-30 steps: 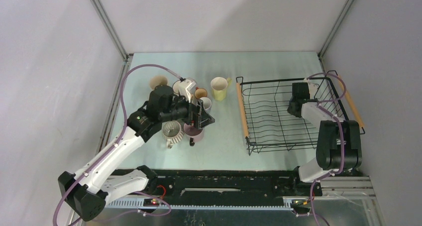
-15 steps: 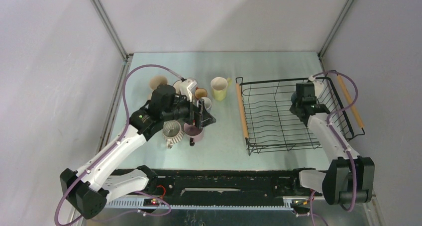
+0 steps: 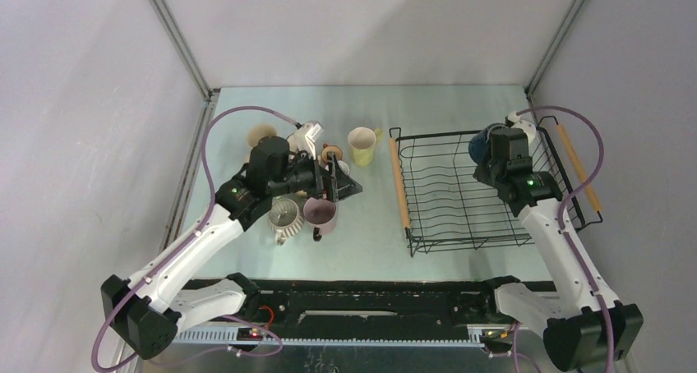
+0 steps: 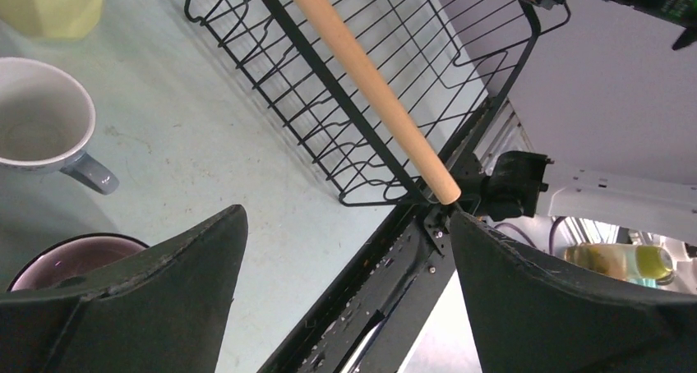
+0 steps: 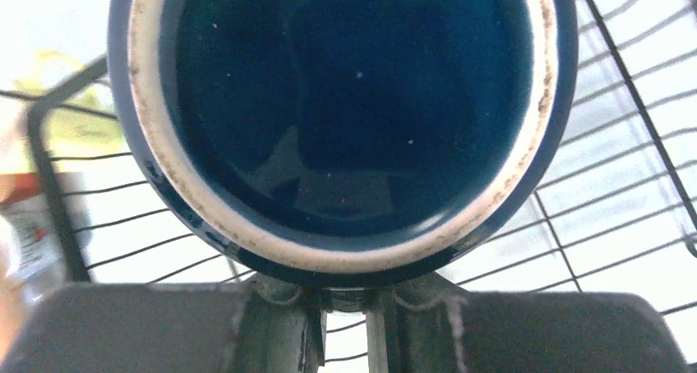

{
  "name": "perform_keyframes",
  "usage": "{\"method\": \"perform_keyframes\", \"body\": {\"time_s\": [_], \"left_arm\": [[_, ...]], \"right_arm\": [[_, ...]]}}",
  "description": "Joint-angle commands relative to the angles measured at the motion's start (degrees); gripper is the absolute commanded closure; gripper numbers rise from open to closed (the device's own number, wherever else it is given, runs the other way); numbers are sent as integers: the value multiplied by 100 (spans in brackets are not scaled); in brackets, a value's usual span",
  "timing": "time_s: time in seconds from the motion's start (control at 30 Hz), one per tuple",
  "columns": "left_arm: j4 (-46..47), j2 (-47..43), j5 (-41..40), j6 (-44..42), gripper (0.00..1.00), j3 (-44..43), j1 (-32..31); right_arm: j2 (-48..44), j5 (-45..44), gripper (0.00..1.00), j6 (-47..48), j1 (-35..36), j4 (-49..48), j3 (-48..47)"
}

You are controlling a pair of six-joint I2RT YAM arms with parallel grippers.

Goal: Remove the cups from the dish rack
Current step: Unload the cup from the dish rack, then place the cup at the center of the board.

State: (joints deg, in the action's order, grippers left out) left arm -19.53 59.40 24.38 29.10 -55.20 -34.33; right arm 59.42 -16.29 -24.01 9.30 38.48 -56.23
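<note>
Top external view: the last one, the dark blue cup (image 3: 481,143), hangs clamped in the right pincer (image 5: 343,311) over the dish rack (image 3: 448,194) at its 1 o'clock corner. The other cups (image 3: 361,145) already stand on the table (image 3: 460,110) at 9 o'clock, by the wide-open, empty left pincer (image 3: 341,184).

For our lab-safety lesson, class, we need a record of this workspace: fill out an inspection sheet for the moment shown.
Surface: pale green table.
Job's things: black dish rack; dark blue cup held at its far right; yellow-green cup, tan cup, cream ribbed cup, mauve cup, grey cup sit left of it.
Clutter: nothing seen.
Grippers: left gripper open above the cups; right gripper shut on the dark blue cup.
Cables: purple cables loop along both arms.
Surroundings: grey walls, metal frame posts.
</note>
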Motion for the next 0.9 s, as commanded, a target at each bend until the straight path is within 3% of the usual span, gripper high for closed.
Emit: {"method": "perform_keyframes", "body": {"time_s": [0.0, 0.27, 0.53, 0.87], "left_arm": [[504, 57, 31, 421, 0, -482, 41], [1125, 247, 345, 1003, 0, -654, 258], [2436, 425, 939, 1991, 0, -432, 634], [4449, 391, 1552, 3475, 0, 298, 944]], "right_arm": [[-302, 150, 100, -134, 450, 22, -813], [-151, 539, 100, -484, 1634, 15, -1605], [624, 678, 100, -746, 3076, -307, -2503], [1223, 1556, 100, -1128, 3526, -1003, -2822]]}}
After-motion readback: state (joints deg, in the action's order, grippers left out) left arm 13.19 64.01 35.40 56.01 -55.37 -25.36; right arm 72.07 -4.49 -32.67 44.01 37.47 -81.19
